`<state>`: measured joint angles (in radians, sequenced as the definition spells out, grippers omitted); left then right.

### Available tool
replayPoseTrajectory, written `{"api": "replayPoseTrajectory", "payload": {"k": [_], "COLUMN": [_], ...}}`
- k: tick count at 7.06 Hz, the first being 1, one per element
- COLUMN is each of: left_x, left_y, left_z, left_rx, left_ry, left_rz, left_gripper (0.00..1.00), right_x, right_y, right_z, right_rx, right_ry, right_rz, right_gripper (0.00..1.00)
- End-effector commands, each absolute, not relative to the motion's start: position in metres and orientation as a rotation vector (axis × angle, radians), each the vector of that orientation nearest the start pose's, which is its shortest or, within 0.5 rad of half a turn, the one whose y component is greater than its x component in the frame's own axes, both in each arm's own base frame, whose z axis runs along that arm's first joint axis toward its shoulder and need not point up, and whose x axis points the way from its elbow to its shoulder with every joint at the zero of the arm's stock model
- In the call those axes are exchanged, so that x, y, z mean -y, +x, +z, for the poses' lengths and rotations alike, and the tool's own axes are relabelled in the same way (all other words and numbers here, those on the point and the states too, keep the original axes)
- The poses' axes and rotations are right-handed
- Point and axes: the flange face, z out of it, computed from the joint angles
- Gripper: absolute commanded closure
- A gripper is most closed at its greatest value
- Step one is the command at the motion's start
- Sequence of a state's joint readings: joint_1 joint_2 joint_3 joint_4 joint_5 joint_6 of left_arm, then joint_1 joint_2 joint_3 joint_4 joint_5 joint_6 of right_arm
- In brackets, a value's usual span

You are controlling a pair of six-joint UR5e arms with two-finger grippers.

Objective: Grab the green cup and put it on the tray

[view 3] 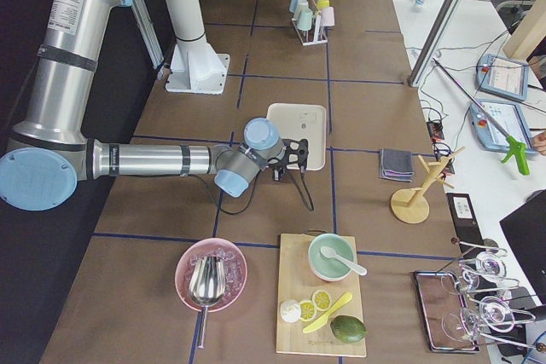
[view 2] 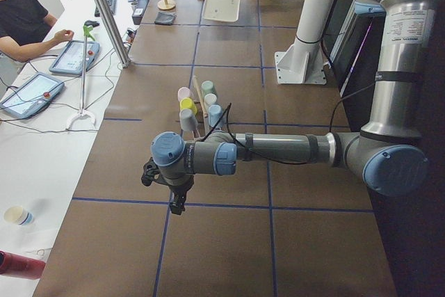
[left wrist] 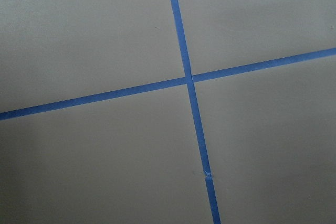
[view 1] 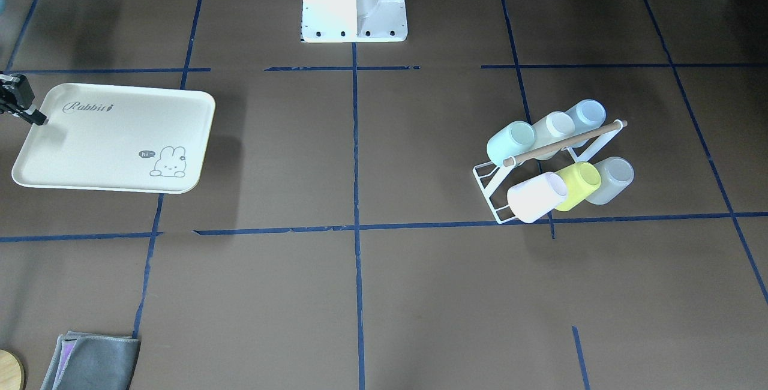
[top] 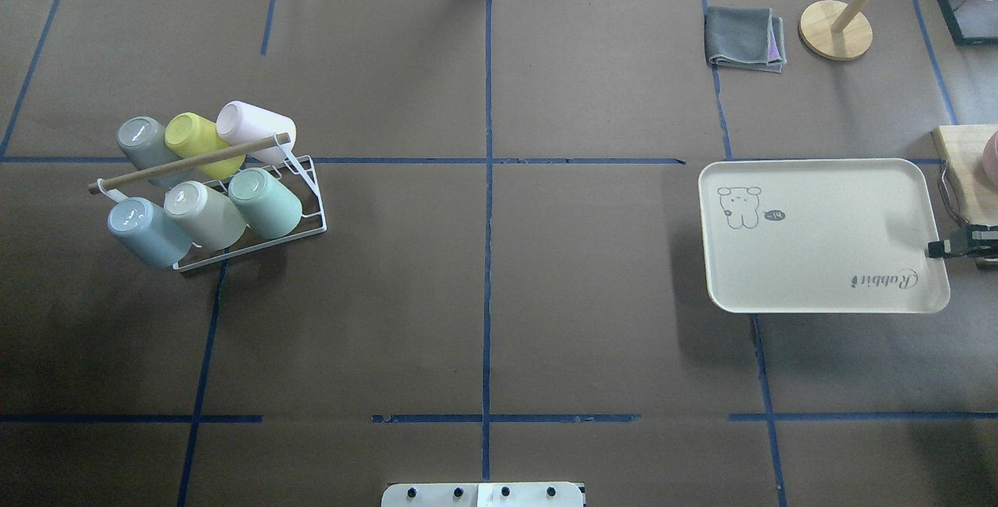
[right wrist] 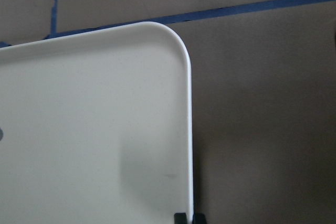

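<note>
Green cup [top: 265, 203] is sitting tilted on the white rack [view 1: 491, 193], well apart from the tray [top: 826, 257].
Pale mint, plain. Blue tape is gridding the brown desk [top: 592, 296]. Right end effector [top: 932, 249] is hovering at the tray rim, fingers pressed together; left end effector [view 2: 177, 205]: hovering over the desk, can't tell how far open.

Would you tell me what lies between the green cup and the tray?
Nothing but blue tape lines on the table; the overhead view shows green cup and tray with bare surface between.

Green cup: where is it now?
Overhead view, left half: the small mint-green plastic cup sits on the white wire rack, right end of its near row, beside an off-white cup.
</note>
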<state>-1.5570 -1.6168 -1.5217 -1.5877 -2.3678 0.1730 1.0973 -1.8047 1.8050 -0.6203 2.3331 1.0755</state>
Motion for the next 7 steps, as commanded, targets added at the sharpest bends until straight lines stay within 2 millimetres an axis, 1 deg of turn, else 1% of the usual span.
{"api": "replayPoseTrajectory", "payload": {"k": [1,2,3,4,5,6,7], "left_x": [0.512,0.512,0.512,0.512,0.512,0.512,0.512], "left_y": [-0.055,-0.055,-0.055,-0.055,-0.055,-0.055,-0.055], "left_z": [0.658,0.658,0.658,0.658,0.658,0.658,0.658], "left_rx": [-0.796,-0.796,-0.796,-0.796,-0.796,-0.796,-0.796], "left_ry": [0.073,0.073,0.073,0.073,0.073,0.073,0.073], "left_rz": [0.180,0.180,0.180,0.180,0.180,0.180,0.180], "left_gripper": [0.00,0.00,0.00,0.00,0.00,0.00,0.00], "right_x": [0.423,0.440,0.445,0.434,0.420,0.407,0.390], "right_y": [-0.179,-0.224,-0.273,-0.320,-0.361,-0.402,-0.436], "right_z": [0.470,0.436,0.401,0.378,0.359,0.333,0.317], "right_rx": [1.219,1.213,1.198,1.175,1.166,1.157,1.127], "right_ry": [0.129,0.105,0.113,0.128,0.112,0.092,0.109], "right_rz": [0.175,0.136,0.101,0.096,0.110,0.116,0.106], "right_gripper": [1.00,1.00,1.00,1.00,1.00,1.00,1.00]}}
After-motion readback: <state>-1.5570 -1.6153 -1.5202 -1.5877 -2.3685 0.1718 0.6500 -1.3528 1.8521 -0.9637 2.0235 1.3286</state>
